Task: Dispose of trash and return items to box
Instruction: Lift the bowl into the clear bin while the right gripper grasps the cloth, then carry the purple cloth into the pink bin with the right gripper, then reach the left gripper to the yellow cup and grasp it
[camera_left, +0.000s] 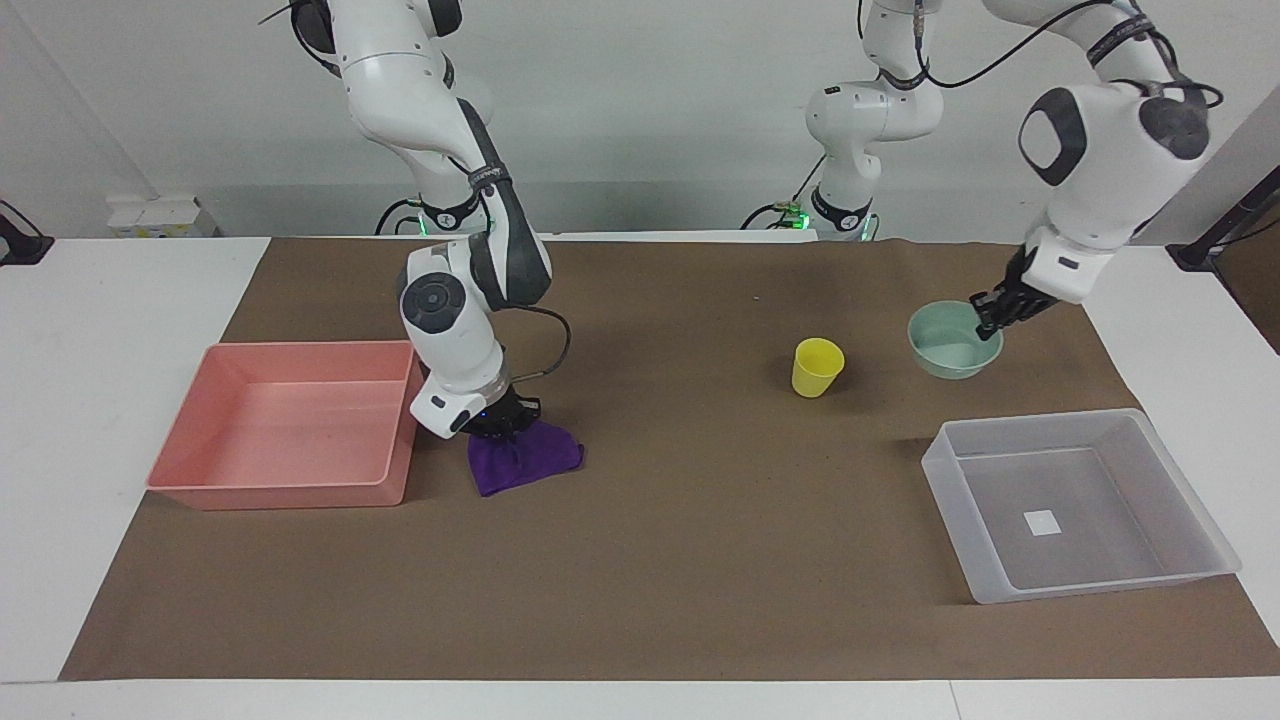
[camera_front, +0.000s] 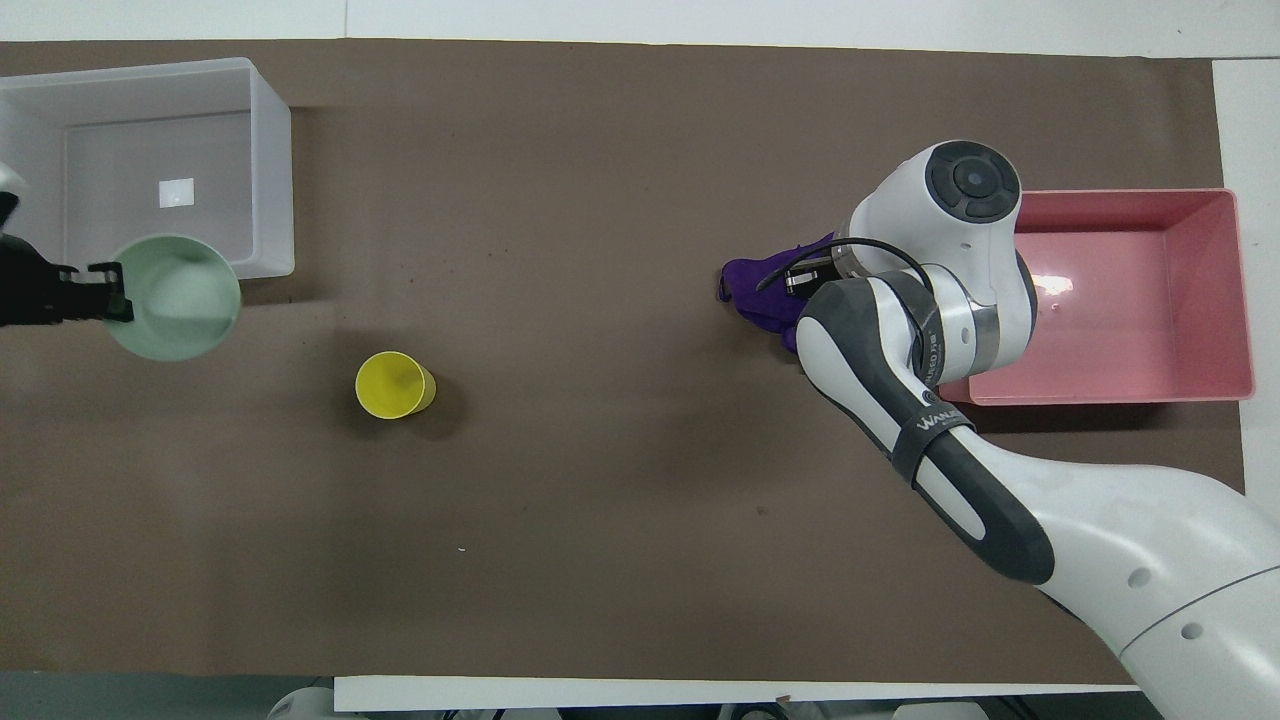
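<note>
- Table (camera_left: 700, 560): brown mat covering.
- Left pincer (camera_left: 987, 318): closed on mint-green bowl (camera_left: 944, 345) rim, bowl aloft.
- Right pincer (camera_left: 503, 420): clamped on purple rag (camera_left: 525, 462), beside pink tray (camera_left: 290, 425).

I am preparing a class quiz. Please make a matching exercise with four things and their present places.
Things:
1. mint bowl
2. yellow cup
3. purple rag
4. clear box

Places:
A. under the right gripper, beside the pink tray
B. standing alone on the mat
C. raised in the left gripper
D. nothing in it

Pairs: 1-C, 2-B, 3-A, 4-D
</note>
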